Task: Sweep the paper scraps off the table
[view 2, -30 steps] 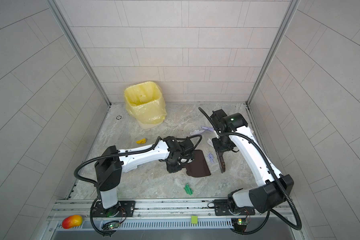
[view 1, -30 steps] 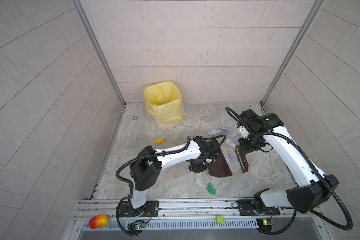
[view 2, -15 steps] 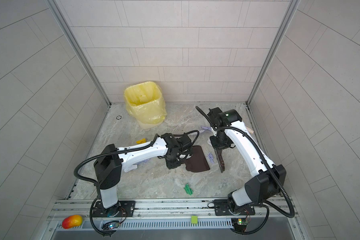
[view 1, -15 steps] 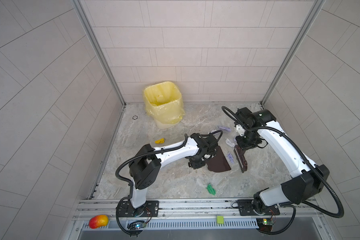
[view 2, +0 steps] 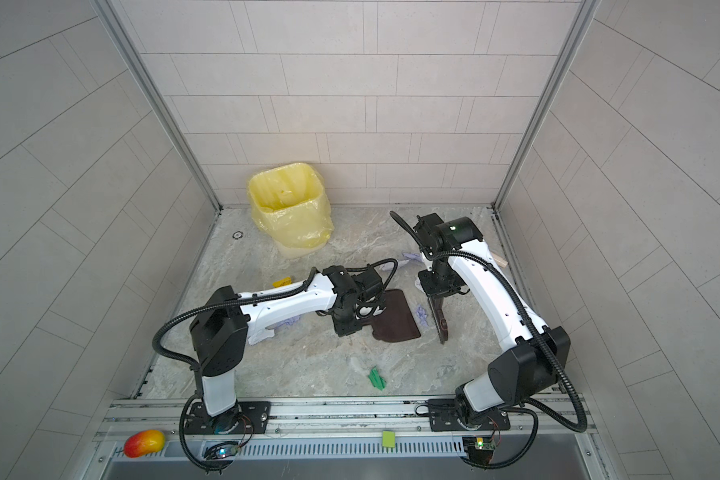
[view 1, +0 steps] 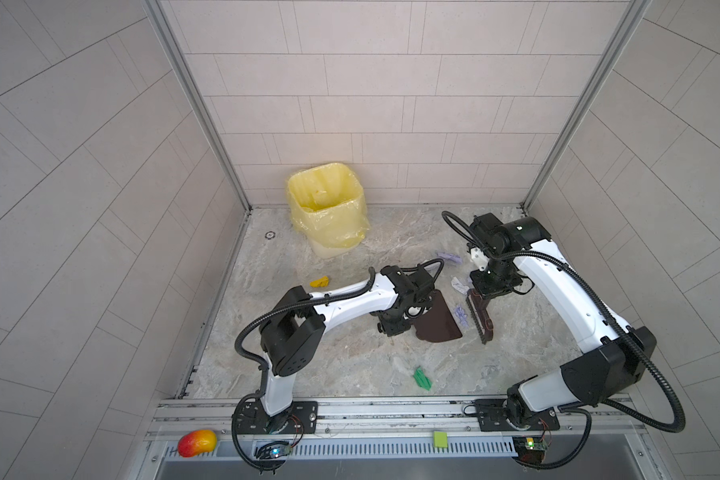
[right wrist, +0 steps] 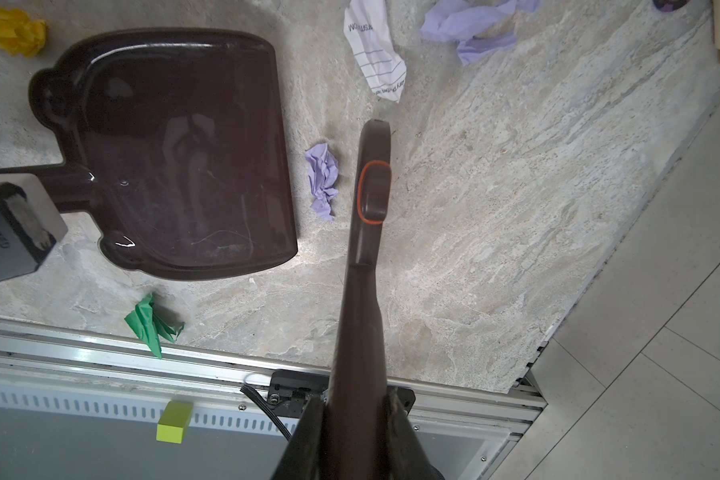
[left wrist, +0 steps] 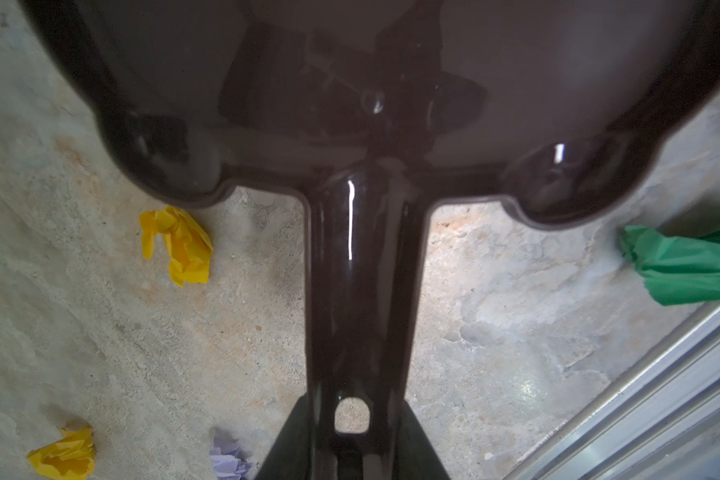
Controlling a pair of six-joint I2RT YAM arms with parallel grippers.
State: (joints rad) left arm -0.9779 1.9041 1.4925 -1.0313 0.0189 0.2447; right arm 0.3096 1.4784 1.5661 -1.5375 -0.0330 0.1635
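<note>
Over the table [view 1: 350, 365], left jaws pinch dustpan [view 1: 439, 328], right jaws brush [view 1: 479, 318].

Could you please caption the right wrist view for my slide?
Lilac paper scrap between brush and dustpan on the marbled table.

The dark brown plastic dustpan [right wrist: 175, 145] is glossy; the grey-beige marble-veined desk [right wrist: 495, 187] looks matt, faintly grainy; the lilac paper scraps [right wrist: 323, 183] are crumpled, dull.
</note>
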